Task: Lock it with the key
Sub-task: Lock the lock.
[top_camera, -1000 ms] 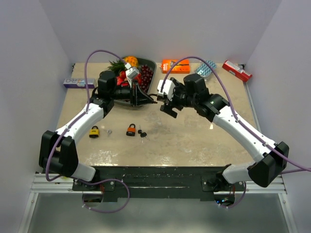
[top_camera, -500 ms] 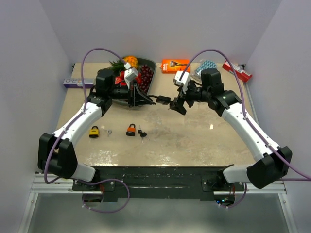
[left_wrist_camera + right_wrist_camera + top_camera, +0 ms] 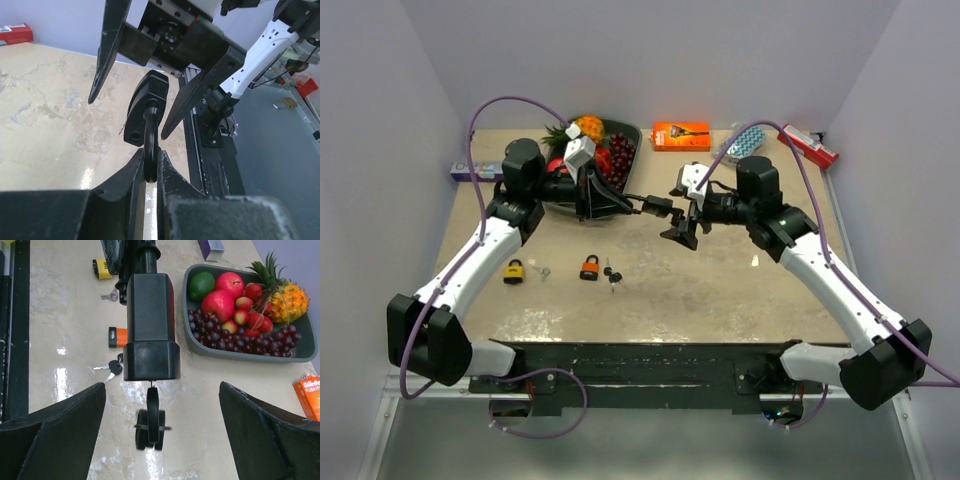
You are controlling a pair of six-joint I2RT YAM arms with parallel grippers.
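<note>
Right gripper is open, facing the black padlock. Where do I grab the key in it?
Pinch the key by its flat head, just past the end of the black padlock, coming straight in with the right gripper. In the right wrist view it stands edge-on, so its flat faces should meet the two fingers.

Your black padlock (image 3: 658, 204) hangs above the surface, just toward 12 o'clock from its middle. It lies level, with its shackle (image 3: 149, 131) at 9 o'clock pinched in the left hand (image 3: 151, 159) and its body at 3 o'clock. A key (image 3: 152, 401) sits in the keyway, with black-headed keys on its ring (image 3: 150, 429).
</note>
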